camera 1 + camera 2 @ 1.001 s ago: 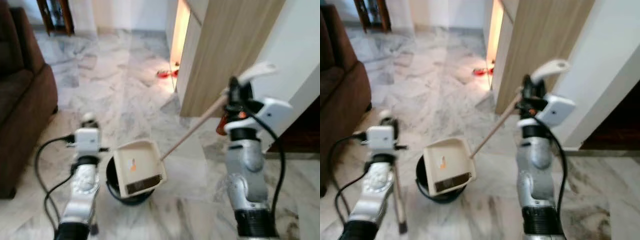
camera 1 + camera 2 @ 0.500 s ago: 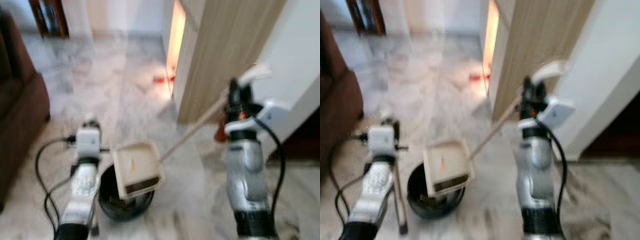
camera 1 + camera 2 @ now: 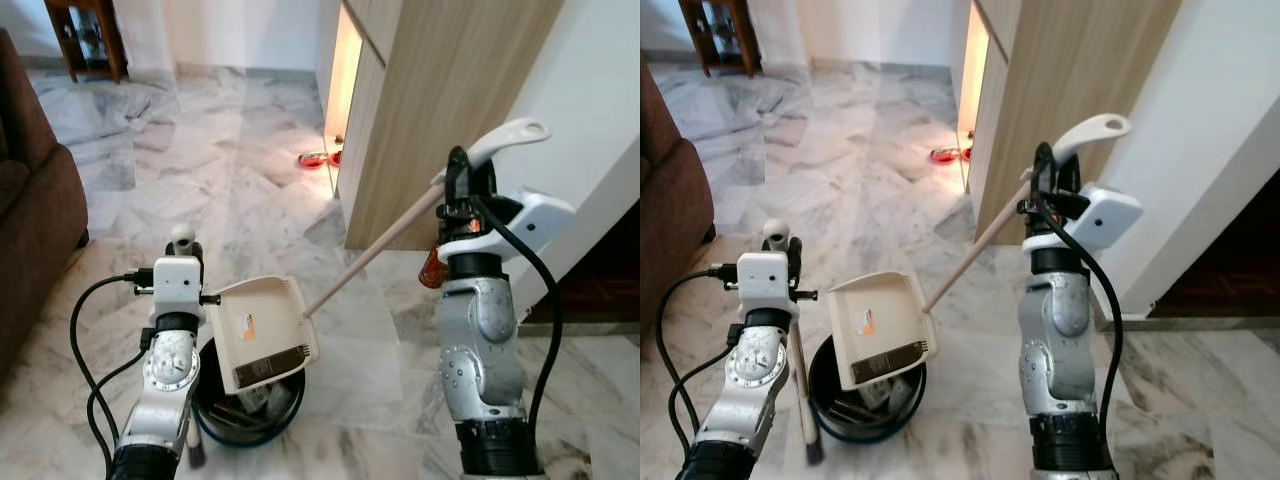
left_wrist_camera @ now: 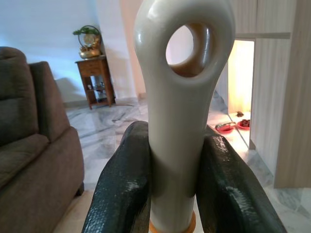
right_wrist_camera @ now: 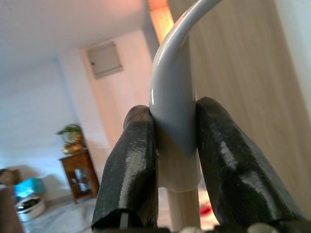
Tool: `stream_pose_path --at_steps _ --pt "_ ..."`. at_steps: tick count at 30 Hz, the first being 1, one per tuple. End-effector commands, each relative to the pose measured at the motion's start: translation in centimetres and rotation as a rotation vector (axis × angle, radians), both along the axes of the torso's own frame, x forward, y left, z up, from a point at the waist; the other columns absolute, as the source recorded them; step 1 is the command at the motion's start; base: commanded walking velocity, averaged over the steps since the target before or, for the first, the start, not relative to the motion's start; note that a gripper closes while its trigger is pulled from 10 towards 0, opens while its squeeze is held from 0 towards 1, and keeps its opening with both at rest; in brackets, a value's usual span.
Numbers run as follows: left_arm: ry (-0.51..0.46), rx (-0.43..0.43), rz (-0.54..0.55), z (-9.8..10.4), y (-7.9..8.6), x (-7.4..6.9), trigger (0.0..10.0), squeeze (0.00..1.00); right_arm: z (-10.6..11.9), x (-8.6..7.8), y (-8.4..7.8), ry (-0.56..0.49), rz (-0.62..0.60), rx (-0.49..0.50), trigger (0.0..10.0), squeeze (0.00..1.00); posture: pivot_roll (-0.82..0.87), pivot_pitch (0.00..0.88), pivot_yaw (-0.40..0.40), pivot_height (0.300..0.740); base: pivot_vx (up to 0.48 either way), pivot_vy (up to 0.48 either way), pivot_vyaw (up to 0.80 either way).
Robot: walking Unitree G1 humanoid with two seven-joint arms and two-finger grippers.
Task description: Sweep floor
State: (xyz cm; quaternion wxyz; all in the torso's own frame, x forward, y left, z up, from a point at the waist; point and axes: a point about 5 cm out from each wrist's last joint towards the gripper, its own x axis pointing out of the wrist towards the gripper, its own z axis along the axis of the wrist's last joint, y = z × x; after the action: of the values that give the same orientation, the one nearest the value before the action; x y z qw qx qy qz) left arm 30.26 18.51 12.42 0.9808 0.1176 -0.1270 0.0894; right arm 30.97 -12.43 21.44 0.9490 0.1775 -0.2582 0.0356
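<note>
Hands both gripped tools: the right hand [image 5: 175, 160] was clamped on the dustpan handle [image 3: 395, 235], with the dustpan [image 3: 262, 333] tilted over a black bin [image 3: 245, 413]; the left hand [image 4: 175, 184] was clamped on the broom handle [image 4: 177, 107]. Marble floor [image 3: 230, 170], brown sofa [image 3: 35, 230], wooden cabinet [image 3: 450, 90] surrounded them.

Floor [image 3: 250, 180]: polished marble-look stone, grey-veined white, glossy with a reflected glow near the wood-grain laminate cabinet panel [image 3: 440, 110], which is matt. Dustpan [image 3: 262, 333]: smooth cream plastic with a pale wooden shaft and a glossy white plastic grip; broom handle [image 4: 177, 97]: glossy cream plastic, clamped between textured black rubbery fingers [image 4: 121, 194]; bin [image 3: 855, 410]: black plastic, slight sheen. Sofa [image 4: 34, 160]: brown woven cloth, matt; both arms: brushed silver metal with white plastic housings.
</note>
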Motion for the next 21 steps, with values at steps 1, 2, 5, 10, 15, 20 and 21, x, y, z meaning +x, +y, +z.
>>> stream_pose_path --at_steps 1,2,5,10,15,20,21 --pt "-0.066 0.003 -0.020 1.3 -0.4 0.1 10.0 0.00 2.4 -0.7 0.8 -0.113 0.027 0.001 10.0 0.00 0.17 0.000 -0.091 0.740 0.000 0.000 0.00" --pt "-0.067 0.003 -0.021 1.3 -0.4 0.1 10.0 0.00 2.5 -0.9 1.2 -0.124 0.046 -0.003 10.0 0.00 0.17 0.000 -0.091 0.740 0.000 0.000 0.00" --pt "-0.067 0.003 -0.022 1.3 -0.4 0.1 10.0 0.00 2.8 -1.1 2.0 -0.141 0.080 -0.012 10.0 0.00 0.17 0.000 -0.092 0.740 0.000 0.000 0.00" --pt "-0.068 0.002 -0.022 1.2 -0.4 0.0 10.0 0.00 3.5 -2.0 4.0 -0.200 0.180 -0.009 10.0 0.00 0.17 0.000 -0.091 0.740 0.000 0.000 0.00" --pt "-0.069 0.004 -0.025 1.3 -0.4 0.0 10.0 0.00 4.1 -2.7 5.2 -0.253 0.231 -0.057 10.0 0.00 0.17 0.000 -0.092 0.740 0.000 0.000 0.00" --pt "-0.072 0.002 -0.028 1.3 -0.4 0.0 10.0 0.00 4.9 -3.6 6.8 -0.322 0.275 -0.136 10.0 0.00 0.17 0.000 -0.094 0.740 0.000 0.000 0.00" --pt "-0.073 0.002 -0.029 1.3 -0.4 0.0 10.0 0.00 5.0 -3.7 7.1 -0.332 0.280 -0.145 10.0 0.00 0.17 0.000 -0.094 0.740 0.000 0.000 0.00"
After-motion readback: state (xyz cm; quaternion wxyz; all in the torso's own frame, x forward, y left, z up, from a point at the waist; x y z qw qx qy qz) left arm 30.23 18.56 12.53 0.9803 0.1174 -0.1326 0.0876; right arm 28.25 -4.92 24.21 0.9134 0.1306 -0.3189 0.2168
